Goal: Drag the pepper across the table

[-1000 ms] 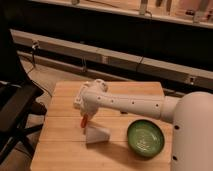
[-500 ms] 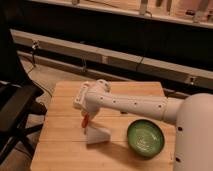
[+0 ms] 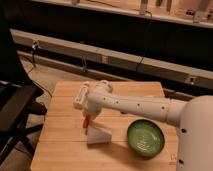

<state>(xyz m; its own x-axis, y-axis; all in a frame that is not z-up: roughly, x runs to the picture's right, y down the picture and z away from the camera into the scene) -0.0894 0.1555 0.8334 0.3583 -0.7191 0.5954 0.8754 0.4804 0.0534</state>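
Hand [image 3: 86, 116] sits low over the table [image 3: 60, 145] left of centre, at the pepper [image 3: 86, 120]; you cannot tell from here whether it grips the piece or only presses on it. White wedge block [image 3: 98, 135] lies touching or just beside at 5 o'clock, green bowl [image 3: 145, 137] at 3 o'clock. Keep contact low, and drag toward 9 o'clock, clear of both.

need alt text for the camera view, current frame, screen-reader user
A white robot arm reaches over a small wooden table, its claw down at a slim orange-red pepper beside a white wedge-shaped block. A green bowl sits to the right on the table, and a black chair stands at the left edge.
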